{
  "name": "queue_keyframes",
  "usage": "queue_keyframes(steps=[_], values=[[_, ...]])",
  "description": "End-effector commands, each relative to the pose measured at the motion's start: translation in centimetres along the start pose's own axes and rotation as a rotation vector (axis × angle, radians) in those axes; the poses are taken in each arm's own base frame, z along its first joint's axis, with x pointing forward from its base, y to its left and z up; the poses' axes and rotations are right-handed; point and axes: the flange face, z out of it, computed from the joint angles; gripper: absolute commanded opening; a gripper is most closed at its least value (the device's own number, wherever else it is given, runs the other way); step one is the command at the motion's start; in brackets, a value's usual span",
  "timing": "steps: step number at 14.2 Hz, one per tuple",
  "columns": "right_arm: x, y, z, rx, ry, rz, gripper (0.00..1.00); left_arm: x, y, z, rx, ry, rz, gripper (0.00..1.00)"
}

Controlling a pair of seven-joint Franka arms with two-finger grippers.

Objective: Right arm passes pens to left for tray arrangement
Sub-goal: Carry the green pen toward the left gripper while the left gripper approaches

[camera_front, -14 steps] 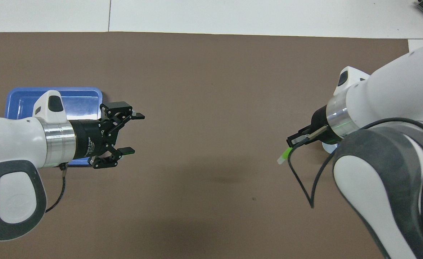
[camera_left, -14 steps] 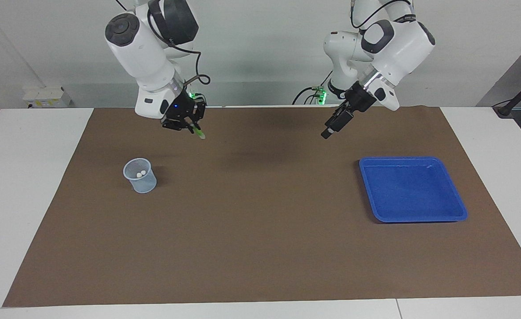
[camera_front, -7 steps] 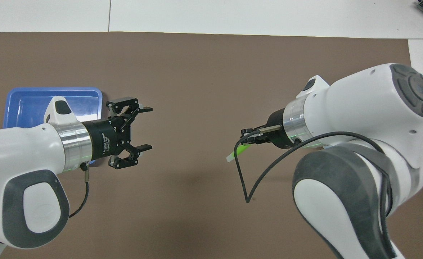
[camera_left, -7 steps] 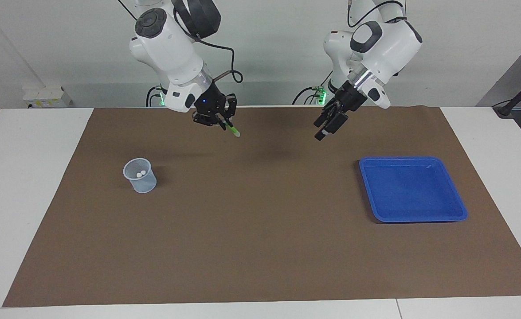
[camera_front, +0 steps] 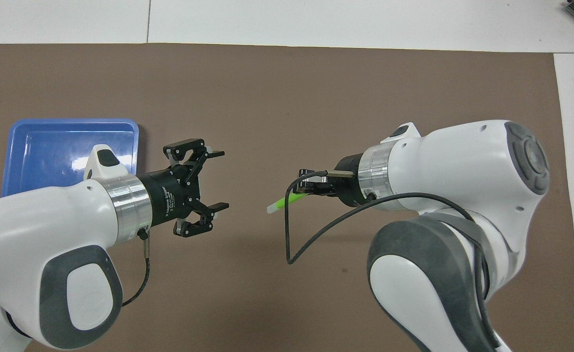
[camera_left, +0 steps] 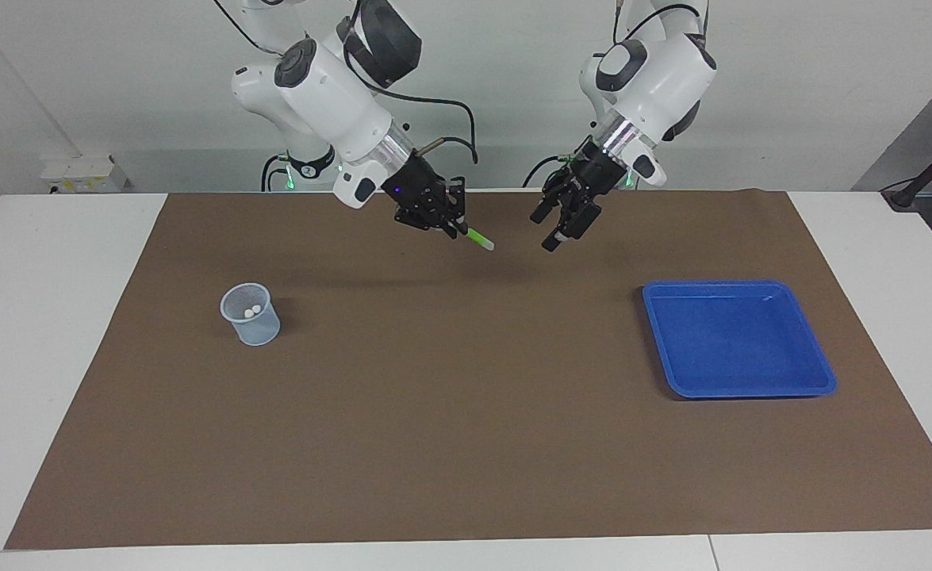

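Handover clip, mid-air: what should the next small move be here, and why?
Probably bring the right gripper a little closer, so that the green pen's free whitish end slides between the fingers of the left gripper. That gripper is open and faces the pen, but a gap of bare brown mat separates them.

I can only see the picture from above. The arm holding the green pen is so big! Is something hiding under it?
Observer: Yes. A small pale see-through cup stands on the brown mat, toward the right arm's end of the table.
Operator: Is anything in the cup?
Observer: Two whitish pen ends show inside it. I cannot tell the pens' colours.
Operator: Is the green pen touching the table?
Observer: No. The right gripper holds the green pen up in the air over the mat, and the left gripper hangs in the air too, apart from the pen.
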Motion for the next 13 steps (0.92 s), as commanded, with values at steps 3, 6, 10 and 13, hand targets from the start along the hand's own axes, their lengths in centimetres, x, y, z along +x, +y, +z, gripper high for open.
queue_keyframes(steps=[3,6,10,13], values=[[-3.2,-2.4,1.1,0.069,0.090,0.105,0.00,0.1,-1.3,0.2,-0.034,-0.006,-0.128,1.00],[-4.1,-3.1,1.6,0.079,0.104,0.097,0.00,-0.4,-2.9,1.9,-0.051,-0.001,-0.116,1.00],[-4.3,-3.1,1.8,0.079,0.102,0.102,0.00,-0.4,-3.3,2.3,-0.043,0.001,-0.115,0.98],[-4.3,-3.1,1.8,0.078,0.102,0.099,0.00,-0.1,-3.4,2.7,-0.048,0.006,-0.121,0.93]])
